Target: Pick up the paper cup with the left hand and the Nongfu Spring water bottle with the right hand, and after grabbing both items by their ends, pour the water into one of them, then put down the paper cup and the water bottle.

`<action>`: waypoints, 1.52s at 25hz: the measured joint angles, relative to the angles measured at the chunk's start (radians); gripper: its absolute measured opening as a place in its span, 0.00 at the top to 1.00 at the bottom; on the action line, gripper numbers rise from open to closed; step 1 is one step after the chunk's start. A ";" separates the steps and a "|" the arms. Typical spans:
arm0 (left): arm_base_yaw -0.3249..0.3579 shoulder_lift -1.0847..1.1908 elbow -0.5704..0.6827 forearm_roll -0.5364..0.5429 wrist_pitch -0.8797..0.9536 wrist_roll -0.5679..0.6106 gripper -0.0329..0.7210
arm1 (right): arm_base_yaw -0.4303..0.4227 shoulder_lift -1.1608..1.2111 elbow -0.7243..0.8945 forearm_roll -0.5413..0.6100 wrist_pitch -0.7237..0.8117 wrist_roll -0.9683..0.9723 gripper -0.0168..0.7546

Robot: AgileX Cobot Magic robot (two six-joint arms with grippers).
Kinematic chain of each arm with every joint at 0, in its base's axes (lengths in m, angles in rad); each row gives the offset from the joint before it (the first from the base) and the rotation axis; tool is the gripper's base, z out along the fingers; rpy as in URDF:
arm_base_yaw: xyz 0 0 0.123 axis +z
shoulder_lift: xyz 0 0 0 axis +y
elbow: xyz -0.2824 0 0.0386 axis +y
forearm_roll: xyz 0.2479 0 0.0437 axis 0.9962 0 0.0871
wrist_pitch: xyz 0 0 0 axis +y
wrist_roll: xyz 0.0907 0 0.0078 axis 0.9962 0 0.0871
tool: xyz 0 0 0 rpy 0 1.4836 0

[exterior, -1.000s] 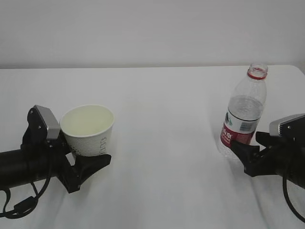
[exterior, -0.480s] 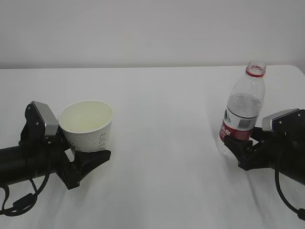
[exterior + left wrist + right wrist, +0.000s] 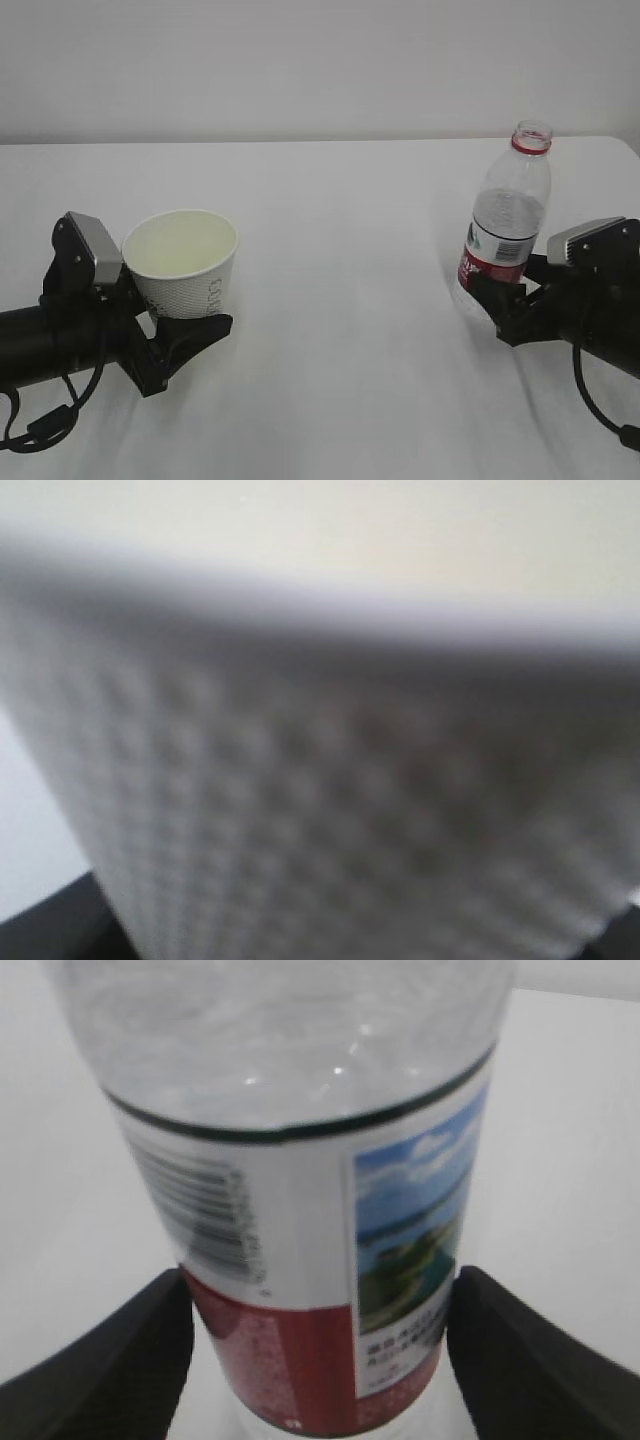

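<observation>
Exterior view: the white table [image 3: 330, 250] carries both things. At left, the paper cup [image 3: 183, 263] stands mouth up, tilted slightly, cream inside showing; faint grey lettering on its ribbed wall is unreadable. The left pincer [image 3: 165, 330] is clamped on the cup's base. At right, the Nongfu Spring water bottle [image 3: 507, 222] stands with its long axis near vertical, leaning slightly, capless mouth and red neck ring uppermost. The right pincer [image 3: 500, 305] is clamped on its lower end.

Left wrist view: only the cup's blurred, dimpled wall [image 3: 330, 810] fills the frame; the fingers barely show.

Right wrist view: the bottle's label [image 3: 330, 1290] shows a barcode, a landscape picture and small white characters on red, too small to read. Black fingers [image 3: 110, 1360] press both sides.
</observation>
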 joint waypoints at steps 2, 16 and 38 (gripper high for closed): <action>0.000 0.000 0.000 0.000 0.000 0.000 0.25 | 0.000 0.000 0.000 -0.012 0.000 0.000 0.16; 0.000 -0.001 0.000 0.000 0.000 0.000 0.25 | 0.000 0.000 -0.040 -0.019 0.000 0.000 0.10; 0.000 -0.001 0.000 0.000 0.000 0.000 0.25 | 0.000 0.049 -0.116 -0.017 -0.004 0.019 0.13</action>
